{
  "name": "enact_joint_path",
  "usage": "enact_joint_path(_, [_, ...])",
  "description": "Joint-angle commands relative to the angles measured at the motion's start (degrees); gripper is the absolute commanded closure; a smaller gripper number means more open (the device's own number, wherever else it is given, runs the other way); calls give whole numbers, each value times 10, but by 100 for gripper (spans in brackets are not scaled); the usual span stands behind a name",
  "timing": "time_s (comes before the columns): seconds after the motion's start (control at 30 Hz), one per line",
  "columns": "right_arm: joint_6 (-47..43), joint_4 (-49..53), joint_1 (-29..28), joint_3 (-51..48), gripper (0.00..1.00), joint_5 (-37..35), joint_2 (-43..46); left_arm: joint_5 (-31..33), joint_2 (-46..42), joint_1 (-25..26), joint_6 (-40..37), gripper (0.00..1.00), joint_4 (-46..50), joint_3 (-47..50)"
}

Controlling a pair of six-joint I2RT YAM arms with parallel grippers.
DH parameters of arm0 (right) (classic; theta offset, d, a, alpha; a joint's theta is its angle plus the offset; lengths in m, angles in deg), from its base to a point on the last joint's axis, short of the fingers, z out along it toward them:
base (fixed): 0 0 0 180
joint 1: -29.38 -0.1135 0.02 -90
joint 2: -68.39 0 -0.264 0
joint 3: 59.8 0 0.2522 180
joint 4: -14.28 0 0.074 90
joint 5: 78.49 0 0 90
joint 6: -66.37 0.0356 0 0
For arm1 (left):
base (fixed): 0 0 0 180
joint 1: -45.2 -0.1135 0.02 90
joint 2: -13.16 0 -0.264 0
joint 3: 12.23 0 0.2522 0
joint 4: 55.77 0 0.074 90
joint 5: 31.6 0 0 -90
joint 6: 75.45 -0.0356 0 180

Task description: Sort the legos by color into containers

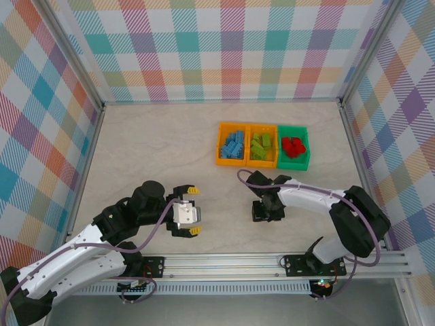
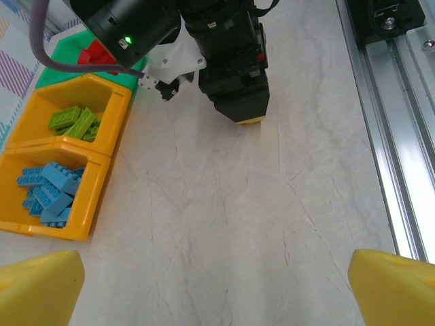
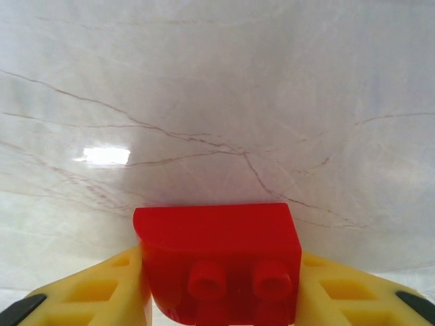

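Pale marbled counter (image 1: 149, 149), plaid walls (image 1: 224, 47). Nearest: left tool (image 1: 194, 211) splayed wide, grasping nothing. Right tool (image 3: 217, 299) clenched on red lego (image 3: 217, 238), brick wedged between yellow fingers (image 3: 95, 292), low over counter, short of bins. Farther, in row: left orange bin (image 1: 231, 162) with blue legos (image 1: 234, 144), middle orange bin (image 1: 262, 164) with lime legos (image 1: 262, 145), green bin (image 1: 293, 164) with red legos (image 1: 295, 146).

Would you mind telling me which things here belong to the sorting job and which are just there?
Job: blue legos, green legos, red legos; left orange bin, middle orange bin, green bin; red brick in the right gripper.
Just there: table, aluminium rail, plaid walls.
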Motion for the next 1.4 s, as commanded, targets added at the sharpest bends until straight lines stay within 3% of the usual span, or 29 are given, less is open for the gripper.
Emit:
enact_joint_path(0.0, [3,-11,3,15,57,-23,56,-23,-8,-6,-15,0,9,3])
enact_joint_path(0.13, [-24,-3,50,47,56,-70,106,-27,-17,-6,-17,0,1,8])
enact_joint_path(0.3, [-80,-49,180,100,55,-89,123,-26,-18,-6,-23,0,2,10])
enact_joint_path(0.53, [-109,-116,323,202,54,-99,20,-29,-16,-6,-24,0,0,12])
enact_joint_path(0.8, [-114,-123,369,332,45,-84,-129,-28,-15,-7,-24,0,-2,14])
enact_joint_path(0.97, [-114,-113,372,390,28,-75,-181,-21,-4,-6,-8,0,2,6])
enact_joint_path(1.07, [-116,-76,373,428,25,-64,-196,-5,9,-7,40,0,5,-17])
enact_joint_path(1.2, [-111,-66,371,388,22,-24,-129,106,46,-6,224,0,-25,-68])
enact_joint_path(1.3, [-117,-97,372,280,14,-21,-23,298,76,-6,380,0,-52,-73])
enact_joint_path(1.37, [-126,-140,372,181,8,-51,70,432,104,-10,432,0,-63,-65])
